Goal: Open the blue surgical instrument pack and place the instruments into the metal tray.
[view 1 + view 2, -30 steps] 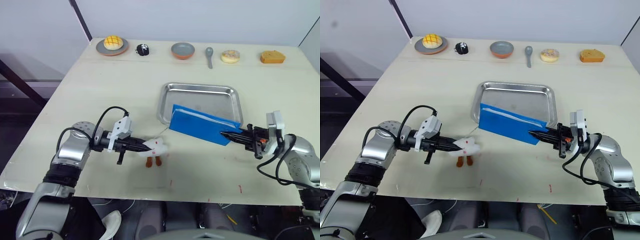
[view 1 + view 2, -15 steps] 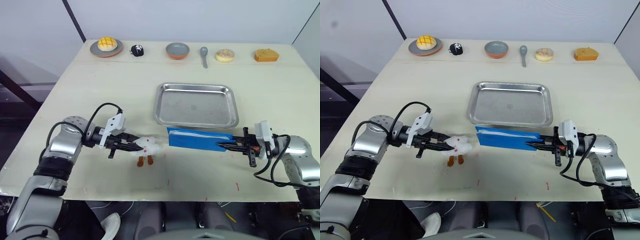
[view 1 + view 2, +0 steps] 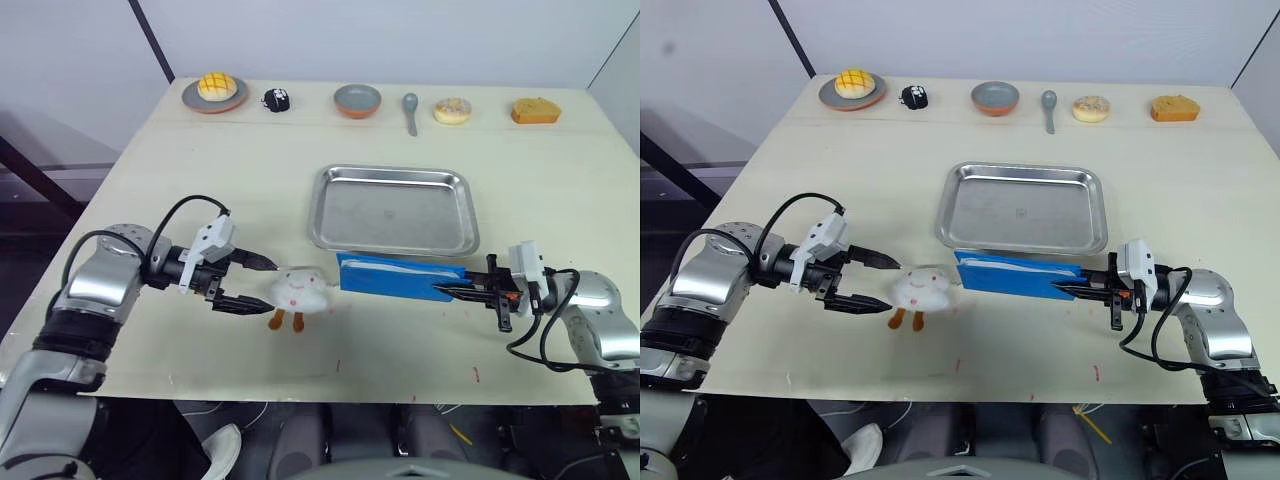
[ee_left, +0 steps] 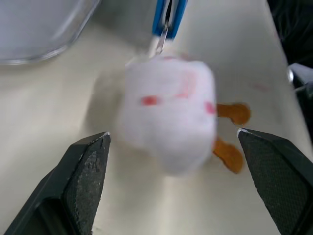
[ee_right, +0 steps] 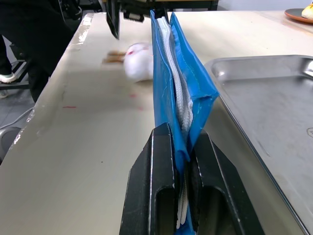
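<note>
The blue surgical instrument pack (image 3: 398, 277) stands on its long edge, white zip line up, just in front of the near rim of the metal tray (image 3: 392, 211), which holds nothing. My right gripper (image 3: 448, 291) is shut on the pack's right end (image 5: 172, 78). A white plush toy (image 3: 298, 289) lies at the pack's left end. My left gripper (image 3: 257, 285) is open just left of the toy, a finger (image 4: 88, 172) on each side and apart from it. The instruments are out of view.
Along the table's far edge stand a plate with a yellow bun (image 3: 214, 90), a small black object (image 3: 274, 98), a bowl (image 3: 357, 99), a grey spoon (image 3: 410, 110), a donut (image 3: 452, 110) and an orange cake piece (image 3: 535, 110).
My left gripper has opened, let go of the plush toy and drawn back a little to the left. The pack has come down from its tilt over the tray to the table.
</note>
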Motion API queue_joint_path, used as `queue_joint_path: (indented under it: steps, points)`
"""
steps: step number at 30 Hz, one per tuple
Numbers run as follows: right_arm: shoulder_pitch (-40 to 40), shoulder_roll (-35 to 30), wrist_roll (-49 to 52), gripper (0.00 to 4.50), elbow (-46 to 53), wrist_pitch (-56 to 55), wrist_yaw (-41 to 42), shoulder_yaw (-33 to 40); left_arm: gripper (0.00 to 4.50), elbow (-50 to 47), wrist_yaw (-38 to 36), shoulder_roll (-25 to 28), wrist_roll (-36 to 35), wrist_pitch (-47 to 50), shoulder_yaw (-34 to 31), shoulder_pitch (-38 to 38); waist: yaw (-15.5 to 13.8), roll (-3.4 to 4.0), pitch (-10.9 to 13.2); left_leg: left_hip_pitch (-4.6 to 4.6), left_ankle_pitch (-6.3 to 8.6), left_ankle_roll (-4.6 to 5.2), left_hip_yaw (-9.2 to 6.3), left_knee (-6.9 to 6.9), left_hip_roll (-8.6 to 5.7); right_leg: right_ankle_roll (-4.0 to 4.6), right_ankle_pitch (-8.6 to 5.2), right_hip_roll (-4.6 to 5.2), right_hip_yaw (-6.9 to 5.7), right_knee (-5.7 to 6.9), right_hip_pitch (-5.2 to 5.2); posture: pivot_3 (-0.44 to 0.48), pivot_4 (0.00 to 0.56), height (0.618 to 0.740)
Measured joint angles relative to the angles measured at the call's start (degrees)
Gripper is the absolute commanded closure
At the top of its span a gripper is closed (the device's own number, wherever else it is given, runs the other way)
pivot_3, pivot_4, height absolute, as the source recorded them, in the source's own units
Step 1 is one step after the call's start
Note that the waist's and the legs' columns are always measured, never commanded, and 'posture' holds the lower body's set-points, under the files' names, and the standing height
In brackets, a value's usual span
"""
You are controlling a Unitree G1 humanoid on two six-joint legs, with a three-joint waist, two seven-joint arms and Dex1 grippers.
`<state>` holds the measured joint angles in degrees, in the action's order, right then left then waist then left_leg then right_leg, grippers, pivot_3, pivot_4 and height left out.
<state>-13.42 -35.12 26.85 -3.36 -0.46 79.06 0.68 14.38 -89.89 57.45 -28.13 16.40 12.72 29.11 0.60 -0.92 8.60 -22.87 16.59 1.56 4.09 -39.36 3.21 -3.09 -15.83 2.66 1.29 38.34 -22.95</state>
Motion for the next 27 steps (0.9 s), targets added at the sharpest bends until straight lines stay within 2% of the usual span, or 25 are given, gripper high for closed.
queue_joint_path:
  steps: [4, 9, 15, 22, 27]
  points:
    - [0.0, 0.0, -0.7, 4.50, -0.5, -0.8, 0.5, -0.1, 0.03, -2.8, 0.0, 1.7, -5.6, 3.5, -0.2, 0.1, 0.0, 0.00, 0.0, -0.02, 0.00, 0.00, 0.03, 0.00, -0.01, 0.00, 0.00, 0.00, 0.04, 0.08, -0.07, 0.000, 0.150, 0.732]
    - [-0.2, 0.0, -1.7, 4.50, -1.5, -2.0, 1.3, -0.5, 0.03, -2.5, 0.0, -3.3, -6.1, 4.3, -1.9, 2.8, -0.2, 0.00, 0.0, -0.03, -0.02, -0.04, 0.07, -0.03, -0.03, 0.00, 0.00, 0.00, 0.05, 0.07, -0.07, 0.000, 0.150, 0.732]
    - [-0.3, -0.2, -1.7, 4.50, -1.7, -2.2, 2.6, -0.9, 0.03, 0.1, 3.0, -13.8, -2.5, -0.9, -3.5, 6.4, -0.2, 0.00, 0.0, -0.03, -0.12, -0.21, 0.09, -0.04, -0.04, 0.00, 0.00, -0.01, 0.09, 0.07, -0.07, 0.000, 0.150, 0.732]
    - [-0.3, -0.5, -1.8, 4.50, -1.7, -2.2, 3.0, -0.9, 0.03, 4.4, 7.3, -21.1, 5.5, -8.8, -3.0, 7.1, 0.0, 0.00, 0.0, -0.01, -0.13, -0.21, 0.09, -0.06, -0.04, 0.00, 0.00, -0.02, 0.12, 0.11, -0.08, 0.000, 0.150, 0.732]
    - [-0.3, -0.5, -2.0, 4.50, -1.7, -2.2, 2.9, -0.9, 0.03, 4.7, 7.6, -23.4, 6.8, -10.1, -2.9, 7.0, 0.0, 0.00, 0.0, -0.02, -0.13, -0.21, 0.09, -0.06, -0.04, 0.00, 0.00, -0.01, 0.12, 0.12, -0.08, 0.000, 0.150, 0.732]
